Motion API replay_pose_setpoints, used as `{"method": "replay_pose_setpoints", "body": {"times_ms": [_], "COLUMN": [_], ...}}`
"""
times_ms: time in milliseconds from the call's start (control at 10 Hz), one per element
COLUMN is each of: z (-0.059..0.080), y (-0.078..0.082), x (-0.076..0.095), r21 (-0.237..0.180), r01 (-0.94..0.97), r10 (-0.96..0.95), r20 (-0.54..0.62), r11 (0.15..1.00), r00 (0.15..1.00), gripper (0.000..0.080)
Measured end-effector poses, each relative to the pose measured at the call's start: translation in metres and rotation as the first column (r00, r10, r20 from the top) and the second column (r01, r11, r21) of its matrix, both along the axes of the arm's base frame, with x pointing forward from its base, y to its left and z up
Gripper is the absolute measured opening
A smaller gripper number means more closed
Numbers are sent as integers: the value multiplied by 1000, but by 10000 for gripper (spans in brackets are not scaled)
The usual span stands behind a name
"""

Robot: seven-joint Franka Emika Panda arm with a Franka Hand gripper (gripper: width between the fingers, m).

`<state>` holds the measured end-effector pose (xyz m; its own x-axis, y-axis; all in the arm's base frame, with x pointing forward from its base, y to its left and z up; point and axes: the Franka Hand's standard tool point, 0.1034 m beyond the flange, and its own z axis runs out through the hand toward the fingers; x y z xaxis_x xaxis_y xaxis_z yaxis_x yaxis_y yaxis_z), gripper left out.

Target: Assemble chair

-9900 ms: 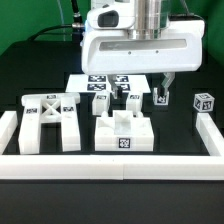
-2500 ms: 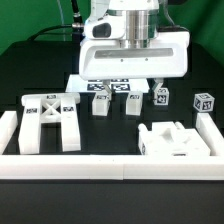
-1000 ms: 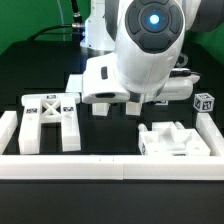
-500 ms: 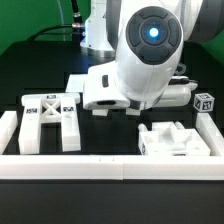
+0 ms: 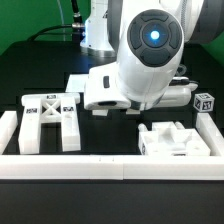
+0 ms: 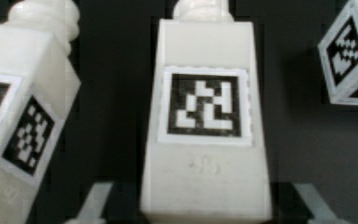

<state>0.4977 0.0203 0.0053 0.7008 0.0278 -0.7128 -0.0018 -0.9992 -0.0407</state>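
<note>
Gripper [image 6: 202,207] clamped on middle chair post [image 6: 204,110], fingers [image 6: 108,205] tight vs both sides. Post sits btwn two other tagged parts [image 6: 25,110]. X-braced frame [image 5: 48,118] at exterior view's left, seat slab [image 5: 176,140] at its right.

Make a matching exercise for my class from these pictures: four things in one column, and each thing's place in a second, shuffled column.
Things
1. white X-braced plastic frame
2. white blocky seat slab
3. small white tagged cube
4. tall white tagged post

Places
A. gripped in the tool
B. exterior view's far right, farther back than the slab
C. exterior view's left, behind the long white front rail
D. exterior view's right, just behind that rail

Pairs: 1-C, 2-D, 3-B, 4-A
</note>
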Motion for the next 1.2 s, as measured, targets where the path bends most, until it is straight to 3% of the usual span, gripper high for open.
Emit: {"method": "replay_pose_setpoints", "body": {"times_ms": [200,300,600,700,900,1200], "z": [2,10,64,74,65,69], "y": [2,6,14,14,10,10], "x": [2,5,24,30,30,55], "r21": [2,8,38,54,61,51], "r01": [-3,-3,-8,-22,-29,-33], "r10": [3,3,8,21,25,19], "r20": [3,3,-2,18,64,251], "r11": [1000,1000,999,998,998,998], "r00": [1000,1000,1000,1000,998,968], "gripper": [288,288,291,291,291,291]}}
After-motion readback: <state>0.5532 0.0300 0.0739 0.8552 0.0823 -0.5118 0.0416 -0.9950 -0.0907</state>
